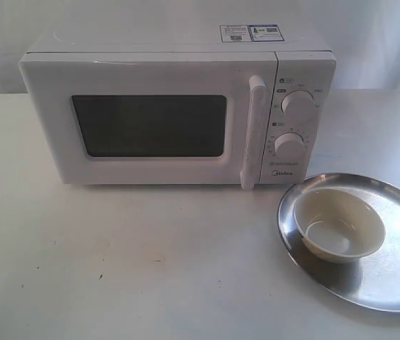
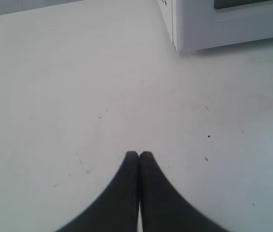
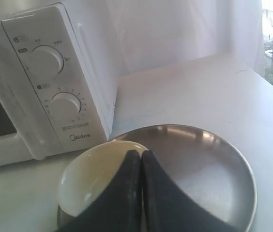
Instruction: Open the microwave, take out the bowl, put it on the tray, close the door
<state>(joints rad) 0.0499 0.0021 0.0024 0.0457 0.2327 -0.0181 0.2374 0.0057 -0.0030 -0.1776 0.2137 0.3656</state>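
Observation:
The white microwave (image 1: 179,113) stands at the back of the table with its door (image 1: 150,124) closed and the bar handle (image 1: 253,131) upright. The cream-white bowl (image 1: 338,225) sits on the left part of the silver tray (image 1: 377,262) at the front right. Neither gripper shows in the exterior view. In the left wrist view, my left gripper (image 2: 139,154) is shut and empty over bare table, near the microwave (image 2: 223,24) corner. In the right wrist view, my right gripper (image 3: 141,153) is shut with nothing in it, above the bowl (image 3: 95,179) and tray (image 3: 204,164).
The microwave's two round knobs (image 1: 298,106) face front on its right panel, also in the right wrist view as knobs (image 3: 66,104). The white table (image 1: 115,269) stretches left and in front of the microwave. A white curtain hangs behind.

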